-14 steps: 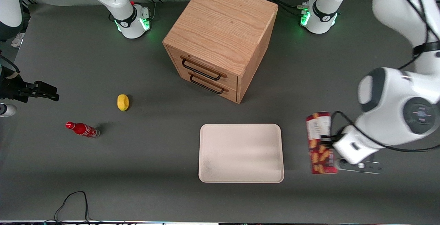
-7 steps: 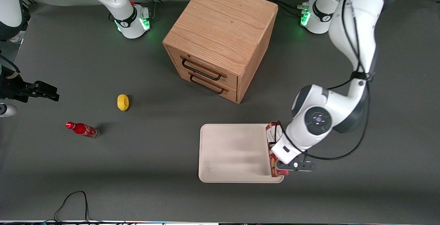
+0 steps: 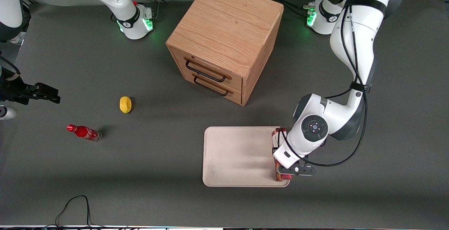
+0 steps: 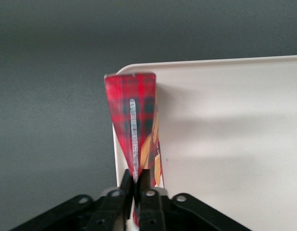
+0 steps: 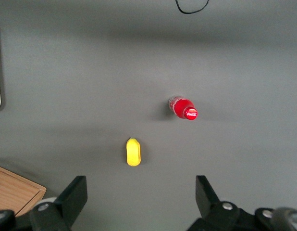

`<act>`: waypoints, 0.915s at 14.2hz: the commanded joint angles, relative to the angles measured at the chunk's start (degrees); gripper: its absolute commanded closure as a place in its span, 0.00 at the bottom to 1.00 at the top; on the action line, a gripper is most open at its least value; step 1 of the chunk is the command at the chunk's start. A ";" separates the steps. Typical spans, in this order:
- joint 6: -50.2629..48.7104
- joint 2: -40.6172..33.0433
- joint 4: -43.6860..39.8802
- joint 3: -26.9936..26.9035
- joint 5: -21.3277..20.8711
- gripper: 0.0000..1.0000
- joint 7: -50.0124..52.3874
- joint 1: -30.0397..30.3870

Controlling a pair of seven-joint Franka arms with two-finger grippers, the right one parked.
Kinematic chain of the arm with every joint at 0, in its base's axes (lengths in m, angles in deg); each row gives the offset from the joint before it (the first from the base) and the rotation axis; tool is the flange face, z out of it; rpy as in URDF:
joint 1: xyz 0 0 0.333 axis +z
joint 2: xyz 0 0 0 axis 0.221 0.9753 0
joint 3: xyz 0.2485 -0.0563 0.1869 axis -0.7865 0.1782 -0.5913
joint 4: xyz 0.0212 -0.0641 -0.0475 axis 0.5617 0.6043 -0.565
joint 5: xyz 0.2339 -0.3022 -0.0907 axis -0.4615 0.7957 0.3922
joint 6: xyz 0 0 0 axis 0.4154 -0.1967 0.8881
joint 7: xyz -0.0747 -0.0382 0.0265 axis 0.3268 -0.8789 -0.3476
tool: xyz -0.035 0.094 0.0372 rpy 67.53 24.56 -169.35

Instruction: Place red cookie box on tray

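The red cookie box is held edge-on over the cream-white tray, along the tray's rim at the working arm's end. My left gripper is shut on the box, and the wrist hides the box's middle. The wrist view shows the red tartan carton pinched flat between the black fingers of the gripper. It lies right along the tray's edge, near a rounded corner. Whether the box touches the tray I cannot tell.
A wooden two-drawer cabinet stands farther from the front camera than the tray. A yellow lemon-like object and a small red soda bottle lie toward the parked arm's end. A black cable loops near the table's front edge.
The left arm carried the box from the bare table beside the tray to over the tray's edge, turning it edge-on. In the last half second it only settled slightly.
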 commanded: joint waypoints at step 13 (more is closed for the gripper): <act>-22.33 -40.93 23.52 -0.65 9.11 0.00 -11.44 19.88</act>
